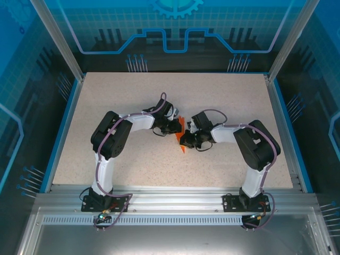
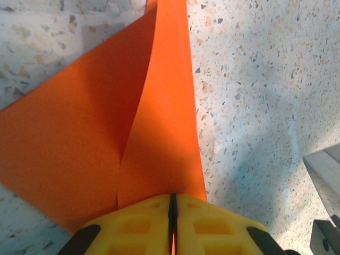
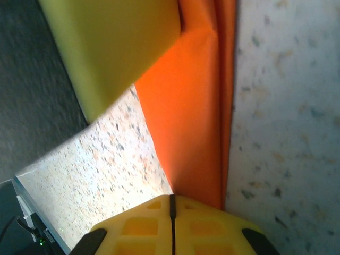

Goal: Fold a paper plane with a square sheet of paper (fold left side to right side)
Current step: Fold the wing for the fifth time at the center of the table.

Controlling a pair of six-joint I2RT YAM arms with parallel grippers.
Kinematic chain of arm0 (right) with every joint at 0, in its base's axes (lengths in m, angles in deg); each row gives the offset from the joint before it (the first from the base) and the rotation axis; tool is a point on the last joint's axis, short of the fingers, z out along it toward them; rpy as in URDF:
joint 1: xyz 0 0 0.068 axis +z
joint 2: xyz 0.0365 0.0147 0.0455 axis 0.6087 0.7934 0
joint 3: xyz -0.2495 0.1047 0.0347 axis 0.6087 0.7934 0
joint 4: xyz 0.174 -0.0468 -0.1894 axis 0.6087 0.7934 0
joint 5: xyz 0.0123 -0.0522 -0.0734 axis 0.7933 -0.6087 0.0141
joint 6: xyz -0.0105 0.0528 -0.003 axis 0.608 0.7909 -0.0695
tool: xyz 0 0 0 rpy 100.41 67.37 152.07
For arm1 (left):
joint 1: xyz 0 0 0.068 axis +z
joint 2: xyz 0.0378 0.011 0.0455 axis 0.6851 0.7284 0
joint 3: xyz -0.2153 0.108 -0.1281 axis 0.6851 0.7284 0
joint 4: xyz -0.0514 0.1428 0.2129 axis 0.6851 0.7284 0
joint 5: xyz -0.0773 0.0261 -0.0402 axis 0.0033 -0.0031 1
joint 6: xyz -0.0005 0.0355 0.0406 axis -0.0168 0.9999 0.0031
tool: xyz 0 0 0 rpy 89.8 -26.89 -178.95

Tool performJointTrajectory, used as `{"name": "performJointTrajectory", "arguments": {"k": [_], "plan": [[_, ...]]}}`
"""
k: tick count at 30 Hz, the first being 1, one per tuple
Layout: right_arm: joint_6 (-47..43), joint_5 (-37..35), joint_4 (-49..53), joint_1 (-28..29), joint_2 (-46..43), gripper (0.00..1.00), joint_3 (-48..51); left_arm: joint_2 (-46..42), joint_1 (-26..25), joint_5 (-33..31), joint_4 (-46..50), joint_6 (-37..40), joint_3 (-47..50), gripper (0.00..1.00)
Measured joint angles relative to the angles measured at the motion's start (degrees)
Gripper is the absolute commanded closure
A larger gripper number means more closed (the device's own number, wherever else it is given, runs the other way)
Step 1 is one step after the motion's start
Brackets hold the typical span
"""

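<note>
Speckled table (image 1: pixel 159 170) — orange paper (image 2: pixel 79 149) under left fingers (image 2: pixel 133 228) and right fingers (image 3: pixel 207 228).

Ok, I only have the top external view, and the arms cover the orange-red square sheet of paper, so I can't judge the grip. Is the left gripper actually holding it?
Observer: No. In the left wrist view the left gripper is slightly open over the orange-red square sheet of paper; orange shows in the seam between its yellow pads.
Operator: And the right one?
Observer: The right gripper is shut. The paper runs up to its pads, but I can't tell whether it is pinched.
Operator: Is the sheet lying flat?
Observer: No, one flap lifts off the rest along a crease.
</note>
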Motion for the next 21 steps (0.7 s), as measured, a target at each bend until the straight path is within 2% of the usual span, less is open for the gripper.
{"name": "performJointTrajectory", "arguments": {"k": [12,15,21], "plan": [[-0.94,0.85,3.26,1.49,-6.60,0.92,6.97,0.00,0.00,-0.09,0.02,-0.15,0.00,0.87],[-2.97,1.53,7.04,1.07,-9.33,0.91,8.31,0.00,0.00,-0.09,0.00,-0.15,0.00,0.87],[-6.78,4.52,10.23,-6.60,-12.50,0.91,4.98,0.00,0.00,-0.09,0.00,-0.13,0.00,0.87]]}}
